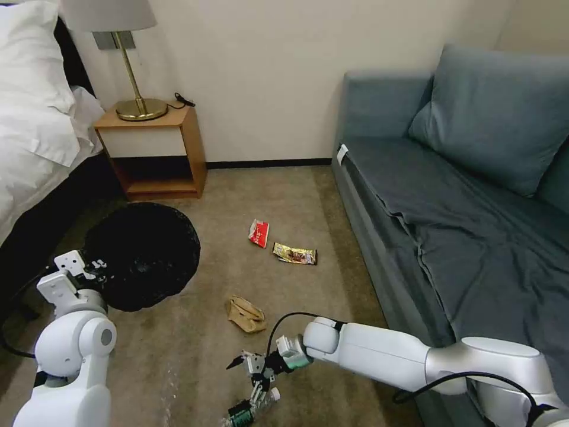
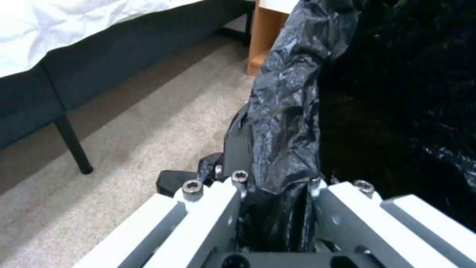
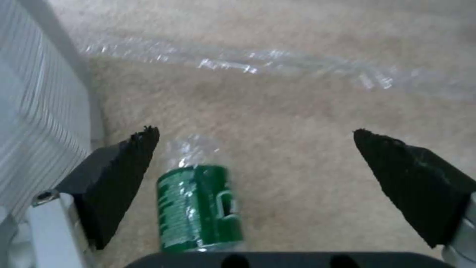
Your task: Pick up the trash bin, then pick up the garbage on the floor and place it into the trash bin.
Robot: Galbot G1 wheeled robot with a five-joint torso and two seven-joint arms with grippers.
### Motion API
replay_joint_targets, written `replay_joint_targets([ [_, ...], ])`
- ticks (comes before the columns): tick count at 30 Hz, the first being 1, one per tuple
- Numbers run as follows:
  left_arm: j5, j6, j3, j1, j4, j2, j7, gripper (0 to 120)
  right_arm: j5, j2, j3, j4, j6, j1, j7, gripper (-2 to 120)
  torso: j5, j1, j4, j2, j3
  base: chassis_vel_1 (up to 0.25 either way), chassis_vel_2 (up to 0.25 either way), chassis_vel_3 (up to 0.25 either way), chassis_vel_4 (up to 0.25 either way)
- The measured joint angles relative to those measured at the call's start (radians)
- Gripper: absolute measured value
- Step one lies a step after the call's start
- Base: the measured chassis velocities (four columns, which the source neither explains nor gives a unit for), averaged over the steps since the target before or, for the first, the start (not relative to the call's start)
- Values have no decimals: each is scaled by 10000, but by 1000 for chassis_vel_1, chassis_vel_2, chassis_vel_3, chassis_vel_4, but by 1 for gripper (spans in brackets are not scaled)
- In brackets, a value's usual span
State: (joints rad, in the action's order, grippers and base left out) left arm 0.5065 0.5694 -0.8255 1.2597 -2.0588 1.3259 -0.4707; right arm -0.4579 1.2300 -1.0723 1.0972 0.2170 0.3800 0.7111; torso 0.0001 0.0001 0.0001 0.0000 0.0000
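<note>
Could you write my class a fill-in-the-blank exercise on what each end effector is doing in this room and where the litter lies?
1. The left end effector is shut on the ____ bag lining the trash bin.
2. The open right end effector hovers over the bottle, whose label is ____.
3. The crumpled brown paper, red-and-white wrapper and gold-brown wrapper lie on the ____.

Missing words: black; green; carpet

The trash bin [image 1: 142,255] sits at the left of the frame, below the nightstand [image 1: 155,151]. The wrappers [image 1: 294,254] lie in the middle. The bottle [image 1: 252,408] lies at the bottom edge. The sofa [image 1: 474,225] is on the right.
</note>
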Motion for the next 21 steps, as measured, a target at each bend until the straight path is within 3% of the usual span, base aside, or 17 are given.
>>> replay_joint_targets([
  [21, -62, 76, 50, 194, -497, 211, -124, 2, 1667, 607, 377, -1643, 642, 745, 313, 100, 0, -1, -1, 0, 0, 0, 0, 0, 0],
])
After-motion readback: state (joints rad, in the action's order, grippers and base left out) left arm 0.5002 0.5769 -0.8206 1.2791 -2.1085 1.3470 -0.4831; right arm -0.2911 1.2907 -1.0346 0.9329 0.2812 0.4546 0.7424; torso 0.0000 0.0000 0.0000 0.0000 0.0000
